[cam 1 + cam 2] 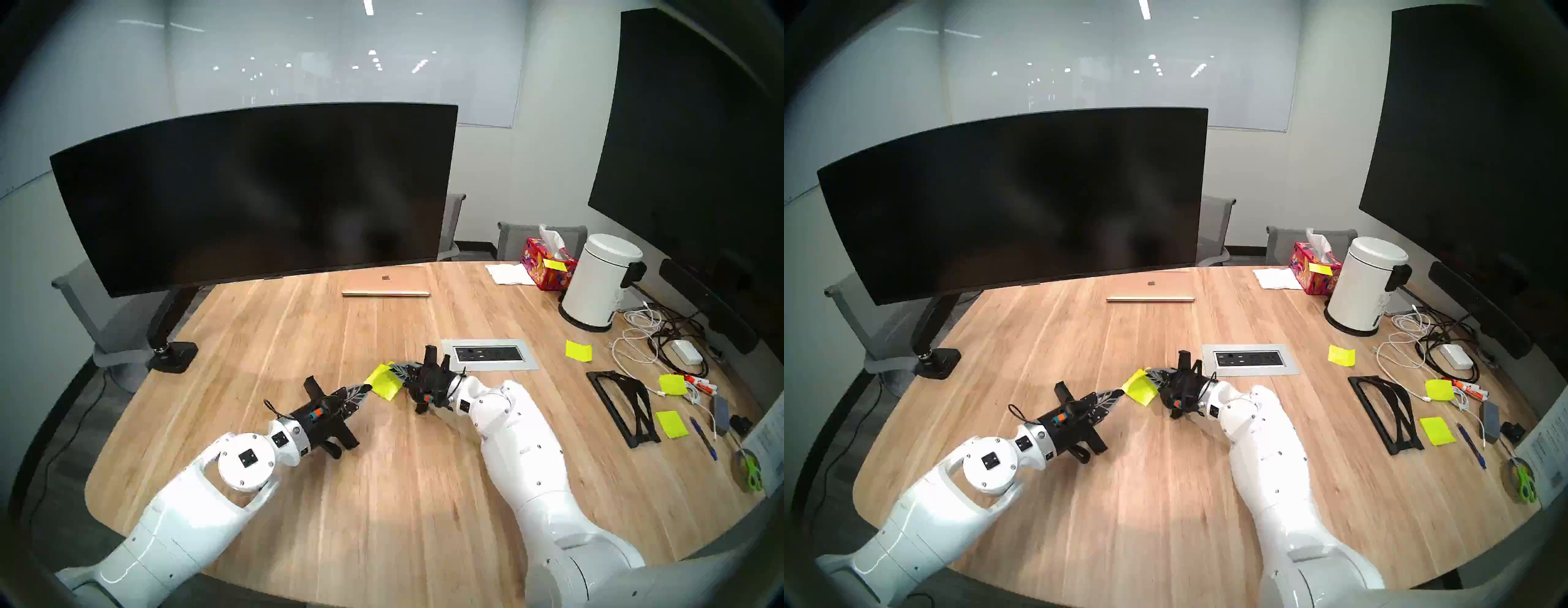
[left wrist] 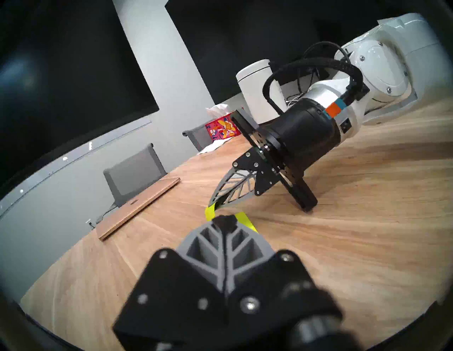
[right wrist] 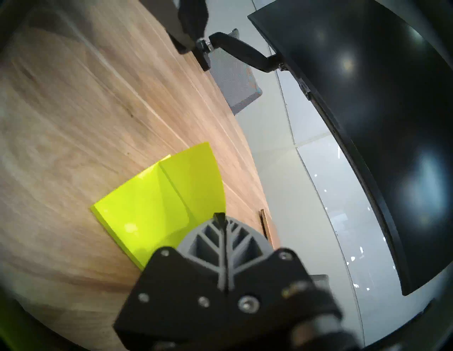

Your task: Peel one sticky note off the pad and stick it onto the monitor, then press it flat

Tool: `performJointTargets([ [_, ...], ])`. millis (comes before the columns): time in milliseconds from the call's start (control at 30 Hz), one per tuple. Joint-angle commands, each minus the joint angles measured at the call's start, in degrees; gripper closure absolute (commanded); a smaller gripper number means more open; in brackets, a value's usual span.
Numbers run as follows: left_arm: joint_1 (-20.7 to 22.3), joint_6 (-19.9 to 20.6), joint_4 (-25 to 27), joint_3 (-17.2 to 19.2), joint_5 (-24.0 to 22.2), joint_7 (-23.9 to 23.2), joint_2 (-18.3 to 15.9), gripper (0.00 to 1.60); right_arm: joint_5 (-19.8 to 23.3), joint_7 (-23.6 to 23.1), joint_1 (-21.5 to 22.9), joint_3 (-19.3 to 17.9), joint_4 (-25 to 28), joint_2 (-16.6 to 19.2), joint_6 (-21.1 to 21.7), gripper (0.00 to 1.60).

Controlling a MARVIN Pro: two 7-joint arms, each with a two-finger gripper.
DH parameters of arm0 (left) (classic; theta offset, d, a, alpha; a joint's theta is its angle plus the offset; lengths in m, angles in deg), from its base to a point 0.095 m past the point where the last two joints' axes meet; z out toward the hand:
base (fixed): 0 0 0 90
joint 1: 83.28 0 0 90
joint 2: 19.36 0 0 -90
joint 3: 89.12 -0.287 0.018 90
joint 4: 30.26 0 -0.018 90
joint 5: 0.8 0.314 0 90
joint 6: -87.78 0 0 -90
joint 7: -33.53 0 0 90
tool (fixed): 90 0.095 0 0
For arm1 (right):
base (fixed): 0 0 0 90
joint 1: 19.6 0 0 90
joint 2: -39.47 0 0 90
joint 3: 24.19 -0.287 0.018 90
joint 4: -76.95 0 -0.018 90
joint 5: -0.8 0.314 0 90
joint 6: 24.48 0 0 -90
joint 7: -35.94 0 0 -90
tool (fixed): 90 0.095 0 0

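Head view: both hands meet at the yellow pad mid-worktop.
Right hand [image 3: 221, 218] is pinched on the lifted sticky note [image 3: 196, 176]; left hand [image 1: 368, 387], fingers together, is above the pad [image 1: 388, 385] corner on the worktop [image 1: 297, 339]. Monitor [image 1: 254, 191] stands well behind.

A closed laptop [image 1: 386, 285] lies on the wooden table [image 1: 297, 488]. A tissue box [image 1: 547, 267] stands beside a white bin [image 1: 598, 280].

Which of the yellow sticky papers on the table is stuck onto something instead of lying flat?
The small note on the colourful tissue box at the far right. The other loose notes lie on the wooden table.
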Motion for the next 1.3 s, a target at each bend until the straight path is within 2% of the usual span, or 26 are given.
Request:
performJointTargets([
  [0,1.49,0.27,-0.34,0.10,-0.13,0.38,1.08,1.60,0.17,-0.20,-2.04,-0.07,-2.11,-0.11,0.15,1.60],
  [167,2.02,0.28,-1.70,-0.51,0.32,0.71,1.70,1.60,0.77,-1.15,-2.72,-0.11,-0.46,-0.27,0.23,1.60],
  [567,3.11,0.40,-3.60,-1.79,1.47,1.10,2.37,1.60,0.65,-0.48,-2.44,0.30,-1.70,-0.46,0.34,1.60],
  [1267,7.46,1.81,-8.40,-3.94,3.03,2.08,6.06,1.60,1.23,-0.39,-3.41,0.05,-1.10,-0.33,0.36,1.60],
])
